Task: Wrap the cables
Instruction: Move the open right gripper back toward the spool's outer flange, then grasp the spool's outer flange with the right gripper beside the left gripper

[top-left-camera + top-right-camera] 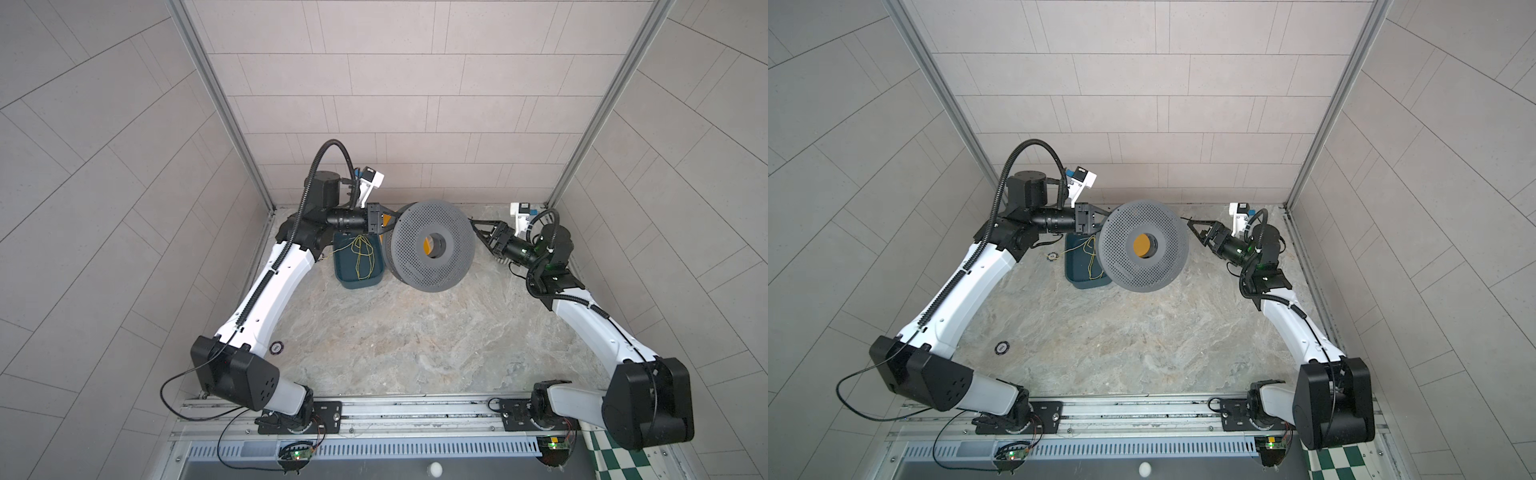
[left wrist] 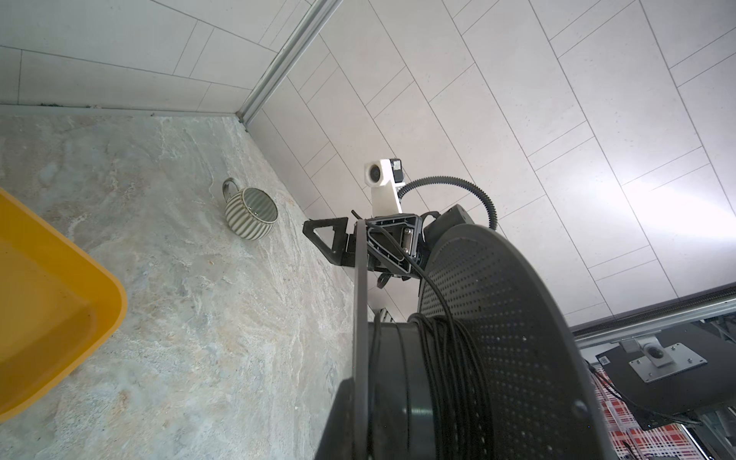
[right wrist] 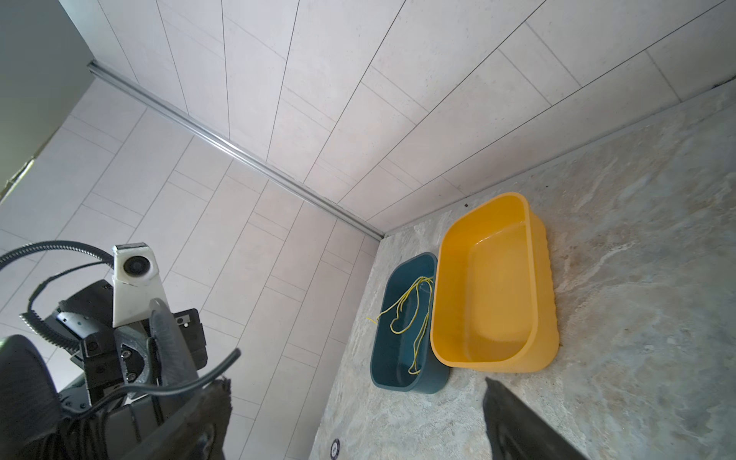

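Clamping the rim of a grey perforated spool (image 1: 432, 220), the left hand (image 1: 388, 221) holds it roughly flat clear of the table (image 1: 395, 332), near a teal tub (image 1: 338, 266). The cables (image 2: 450, 358) sit mostly wound around the spool's hub, with one loose strand running across to the right hand (image 1: 476, 228), whose fingers stand spread, pinching nothing. Thin, light and limp, the wire will likely spring off the hub unless kept taut. The free strand close to the hub looks the best place to pinch.
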Motion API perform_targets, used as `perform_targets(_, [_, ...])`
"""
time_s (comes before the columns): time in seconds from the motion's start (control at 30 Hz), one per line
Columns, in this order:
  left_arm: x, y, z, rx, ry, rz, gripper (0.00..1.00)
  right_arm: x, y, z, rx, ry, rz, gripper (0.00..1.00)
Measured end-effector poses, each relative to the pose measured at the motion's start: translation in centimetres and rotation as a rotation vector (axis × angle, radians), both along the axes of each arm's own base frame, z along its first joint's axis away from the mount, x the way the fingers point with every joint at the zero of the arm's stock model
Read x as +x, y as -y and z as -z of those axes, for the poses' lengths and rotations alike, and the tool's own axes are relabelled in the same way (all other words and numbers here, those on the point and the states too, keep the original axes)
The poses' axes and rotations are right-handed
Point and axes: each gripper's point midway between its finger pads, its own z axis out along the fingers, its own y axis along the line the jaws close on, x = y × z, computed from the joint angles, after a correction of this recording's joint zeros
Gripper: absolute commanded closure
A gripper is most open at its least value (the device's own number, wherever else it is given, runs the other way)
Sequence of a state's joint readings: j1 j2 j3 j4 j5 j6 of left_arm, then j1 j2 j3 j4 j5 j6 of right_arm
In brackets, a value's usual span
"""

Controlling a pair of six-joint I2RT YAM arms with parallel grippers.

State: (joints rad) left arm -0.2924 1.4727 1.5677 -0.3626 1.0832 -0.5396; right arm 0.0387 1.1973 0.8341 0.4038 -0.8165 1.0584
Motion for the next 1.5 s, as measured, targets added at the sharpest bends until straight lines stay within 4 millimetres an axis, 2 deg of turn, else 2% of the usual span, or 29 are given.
perform_targets(0.17, [0.1,-0.1,-0.1,-0.011,-0.008,0.001,1.00,-1.1,2.0,-0.9,0.038,-0.003,0.084,0.04])
perform_targets(0.3, [0.1,0.0,0.0,-0.022,-0.018,0.004,1.00,-1.1,2.2,-1.8,0.084,0.008,0.090,0.06])
perform_targets(0.47, [0.3,0.1,0.2,-0.039,-0.036,0.004,1.00,-1.2,1.9,-3.2,0.143,0.035,0.064,0.14])
perform_targets(0.57, [0.4,0.2,0.3,-0.053,-0.046,0.005,1.00,-1.4,1.7,-3.9,0.159,0.044,0.043,0.29])
perform_targets(0.67, [0.7,0.3,0.2,-0.066,-0.050,0.005,1.00,-1.8,1.4,-4.9,0.181,0.057,0.019,0.37])
perform_targets(0.73, [0.9,0.2,0.2,-0.071,-0.054,0.001,1.00,-2.3,1.2,-5.5,0.187,0.066,0.001,0.47])
perform_targets(0.9, [1.4,0.3,0.3,-0.089,-0.076,-0.003,1.00,-4.4,0.3,-7.2,0.187,0.106,-0.056,0.48])
perform_targets(1.0, [1.8,0.5,0.9,-0.100,-0.103,-0.005,1.00,-6.1,-1.2,-8.0,0.183,0.123,-0.115,0.48])
perform_targets(1.1, [2.4,0.7,1.7,-0.111,-0.132,-0.009,1.00,-7.5,-3.0,-7.8,0.168,0.117,-0.180,0.49])
perform_targets(1.3, [3.3,0.7,3.1,-0.134,-0.176,-0.018,1.00,-8.6,-6.1,-5.5,0.107,0.060,-0.262,0.50])
perform_targets(1.43, [3.6,0.5,3.1,-0.146,-0.172,-0.024,1.00,-8.3,-6.7,-5.0,0.107,0.052,-0.267,0.61])
perform_targets(1.5, [3.6,0.5,3.1,-0.149,-0.166,-0.023,1.00,-7.8,-7.1,-4.8,0.120,0.043,-0.269,0.69])
